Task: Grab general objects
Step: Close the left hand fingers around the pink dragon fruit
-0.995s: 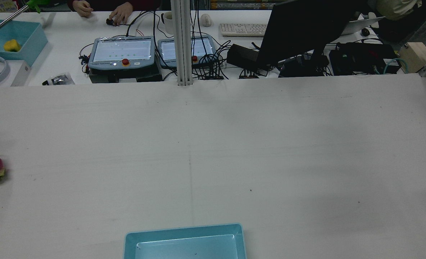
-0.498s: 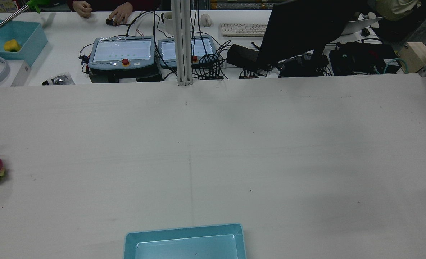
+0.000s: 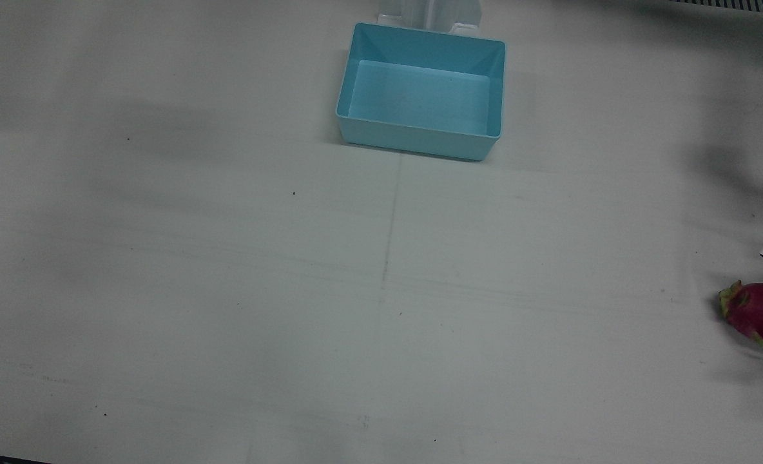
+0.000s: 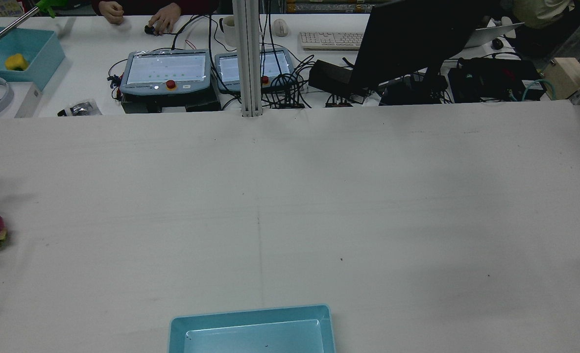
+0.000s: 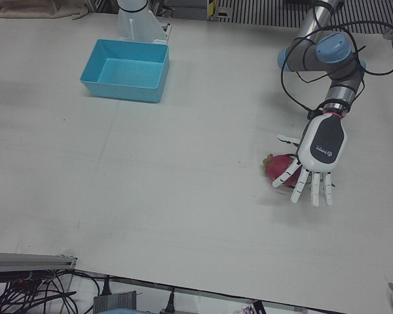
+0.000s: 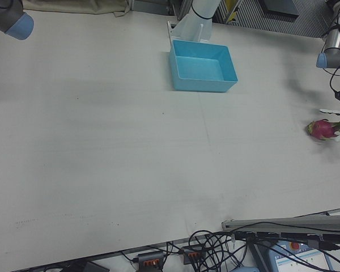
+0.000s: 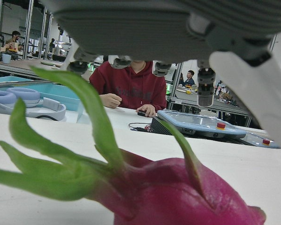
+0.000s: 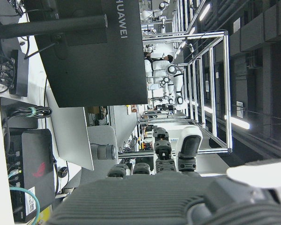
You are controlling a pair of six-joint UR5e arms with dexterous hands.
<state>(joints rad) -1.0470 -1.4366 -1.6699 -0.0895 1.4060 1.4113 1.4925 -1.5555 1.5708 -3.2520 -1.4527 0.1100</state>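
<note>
Fingers [image 5: 312,190] of my left hand [image 5: 319,152] spread over fruit [image 5: 280,169], not gripping | right hand [image 8: 168,187] fingers unclear | bin [image 5: 126,69] empty

Magenta dragon fruit [image 5: 280,166] with green leafy tips under the left hand [image 5: 318,157] — white fingers, grey-black palm plate, pale blue tray [image 5: 126,70] well away from it, plain off-white table [image 5: 150,176], arm joints capped light blue
</note>
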